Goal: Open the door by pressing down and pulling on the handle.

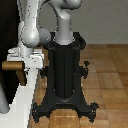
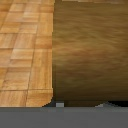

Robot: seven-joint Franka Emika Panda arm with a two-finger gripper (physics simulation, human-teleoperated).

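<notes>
The door (image 1: 6, 86) is the black panel with a pale edge at the exterior view's left. Its tan-brown handle (image 1: 12, 66) sticks out from it, with a darker stub bending down. My gripper (image 1: 22, 56) hangs from the white arm right above the handle, close to it or touching it. In the wrist view the handle (image 2: 90, 50) fills most of the picture as a wide brown surface. Only a grey edge of my gripper shows, along the bottom of the picture.
The black robot pedestal (image 1: 65, 70) stands on the wooden floor (image 1: 110, 75) in the middle of the exterior view, just right of the door's edge. The wooden floor also shows in the wrist view (image 2: 22, 50) beside the handle.
</notes>
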